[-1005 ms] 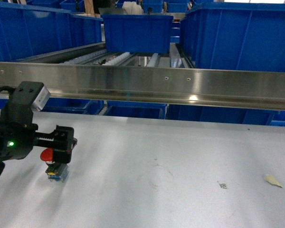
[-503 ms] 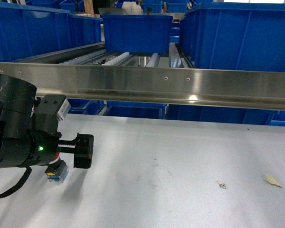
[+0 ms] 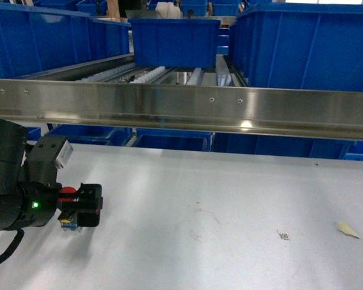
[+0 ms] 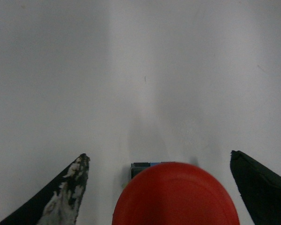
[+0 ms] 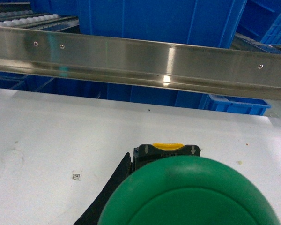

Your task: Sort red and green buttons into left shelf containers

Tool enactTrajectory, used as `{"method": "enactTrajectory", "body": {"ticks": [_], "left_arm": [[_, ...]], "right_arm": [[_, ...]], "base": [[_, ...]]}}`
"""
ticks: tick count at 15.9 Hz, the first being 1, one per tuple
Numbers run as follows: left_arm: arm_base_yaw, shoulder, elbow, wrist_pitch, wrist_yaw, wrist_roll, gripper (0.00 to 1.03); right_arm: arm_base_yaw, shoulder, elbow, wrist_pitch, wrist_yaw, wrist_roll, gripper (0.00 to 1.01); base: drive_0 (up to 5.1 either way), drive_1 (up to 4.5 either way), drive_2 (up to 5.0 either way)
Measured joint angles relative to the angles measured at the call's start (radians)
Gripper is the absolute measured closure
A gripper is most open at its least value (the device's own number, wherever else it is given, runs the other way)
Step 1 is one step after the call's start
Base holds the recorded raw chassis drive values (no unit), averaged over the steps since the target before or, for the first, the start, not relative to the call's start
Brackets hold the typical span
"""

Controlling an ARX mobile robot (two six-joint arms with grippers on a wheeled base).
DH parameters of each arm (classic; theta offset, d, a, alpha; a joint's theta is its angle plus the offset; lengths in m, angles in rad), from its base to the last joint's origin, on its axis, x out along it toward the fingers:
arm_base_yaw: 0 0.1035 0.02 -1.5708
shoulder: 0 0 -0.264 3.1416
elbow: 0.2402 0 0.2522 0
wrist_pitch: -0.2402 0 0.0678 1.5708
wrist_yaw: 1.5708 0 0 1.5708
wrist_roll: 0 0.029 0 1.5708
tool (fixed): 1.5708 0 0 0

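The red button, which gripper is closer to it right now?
Left. The left gripper has its fingers on either side of the red button, not touching. The right gripper is out of the head view, holding the green button.

Black left arm point(image 3: 12, 199), green indicator light point(image 3: 35, 205)

A warehouse or factory sorting station is indicated by stacked blue bins point(image 3: 175, 39), roller conveyor shelving point(image 3: 142, 74), and a steel rail point(image 3: 230, 109).
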Motion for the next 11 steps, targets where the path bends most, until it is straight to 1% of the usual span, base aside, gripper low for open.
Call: {"method": "enactTrajectory", "body": {"ticks": [1, 3, 6, 7, 8, 11], "left_arm": [[0.000, 0.003, -0.007, 0.004, 0.011, 0.003, 0.23], [0.003, 0.008, -0.021, 0.039, -0.001, 0.008, 0.43], [0.005, 0.014, -0.028, 0.046, 0.011, 0.008, 0.74], [0.009, 0.015, -0.034, 0.061, 0.014, 0.007, 0.78], [0.013, 0.017, -0.045, 0.080, 0.016, 0.006, 0.78], [0.035, 0.000, -0.100, 0.143, 0.053, 0.009, 0.79]], "right_arm": [[0.000, 0.000, 0.000, 0.000, 0.000, 0.000, 0.74], [0.000, 0.000, 0.000, 0.000, 0.000, 0.000, 0.74], [0.000, 0.000, 0.000, 0.000, 0.000, 0.000, 0.74], [0.000, 0.000, 0.000, 0.000, 0.000, 0.000, 0.74], [0.000, 0.000, 0.000, 0.000, 0.000, 0.000, 0.74], [0.000, 0.000, 0.000, 0.000, 0.000, 0.000, 0.74]], "base": [[0.0, 0.00, 0.0], [0.0, 0.00, 0.0], [0.0, 0.00, 0.0], [0.0, 0.00, 0.0], [0.0, 0.00, 0.0], [0.0, 0.00, 0.0]]}}
